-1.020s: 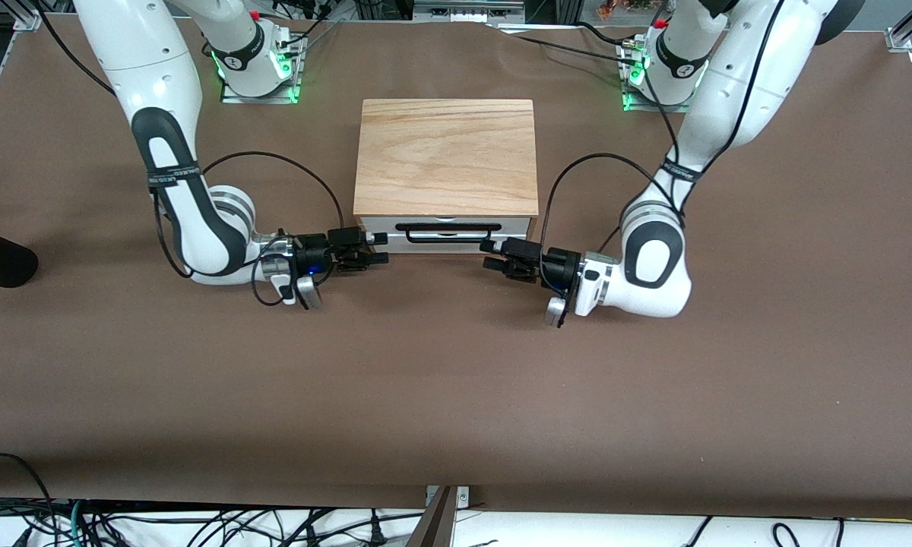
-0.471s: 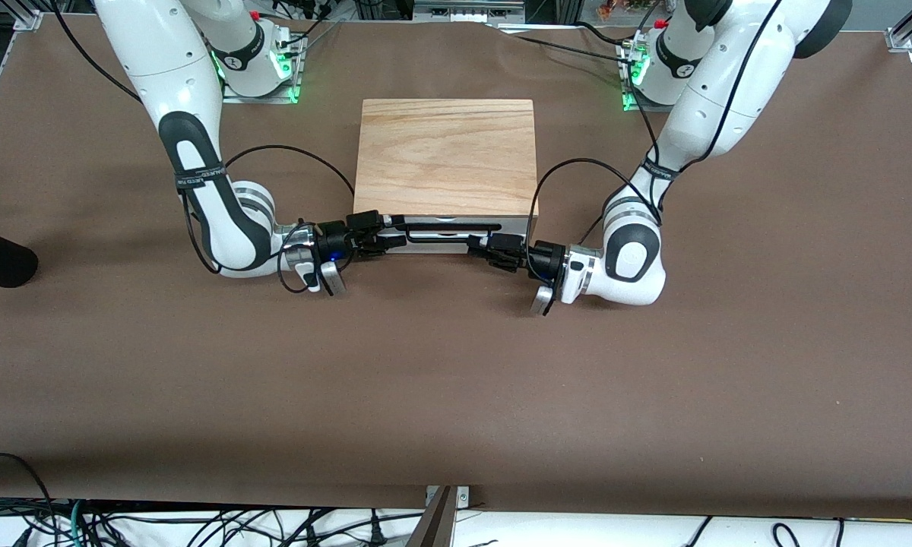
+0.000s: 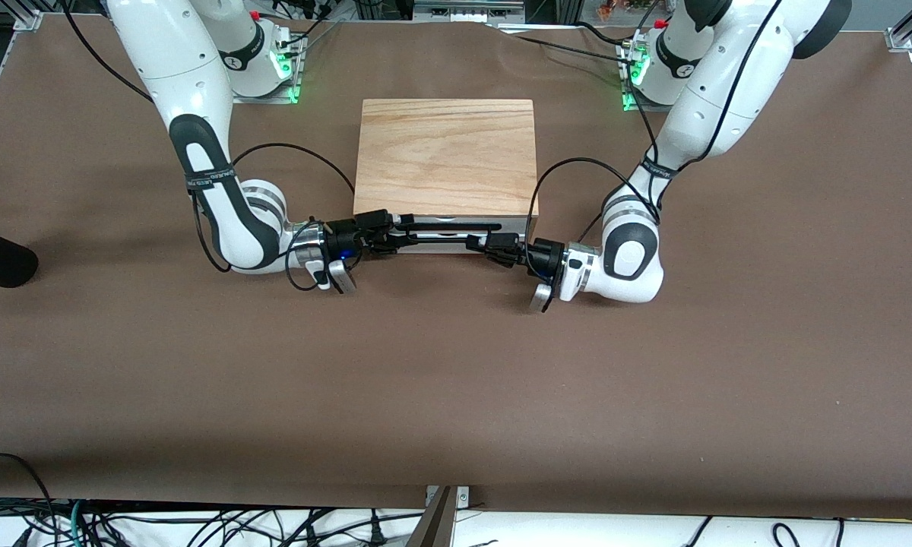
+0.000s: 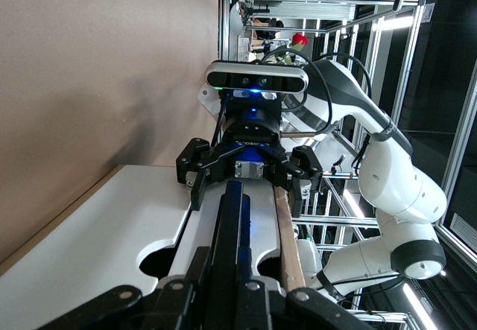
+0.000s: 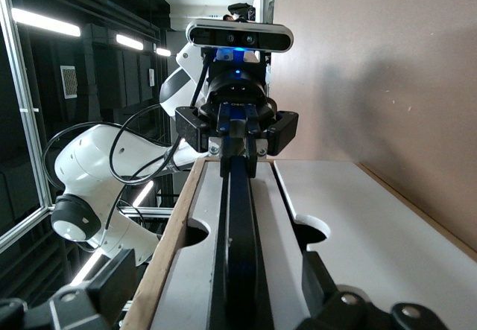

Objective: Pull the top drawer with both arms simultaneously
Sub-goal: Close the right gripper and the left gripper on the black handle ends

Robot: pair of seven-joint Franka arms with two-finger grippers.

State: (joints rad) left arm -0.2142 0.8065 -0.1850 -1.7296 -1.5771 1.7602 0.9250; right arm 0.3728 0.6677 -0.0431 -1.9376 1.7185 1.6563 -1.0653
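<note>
The shallow top drawer with a white front panel (image 3: 448, 241) sits just under the cabinet's top, barely showing, so it appears shut or nearly so. Its black rectangular wire loop handle (image 3: 448, 226) runs level along the panel. The two large white jointed arms reach in low from either end, the left arm (image 3: 676, 144) and right arm (image 3: 197, 144), meeting at that handle.
</note>
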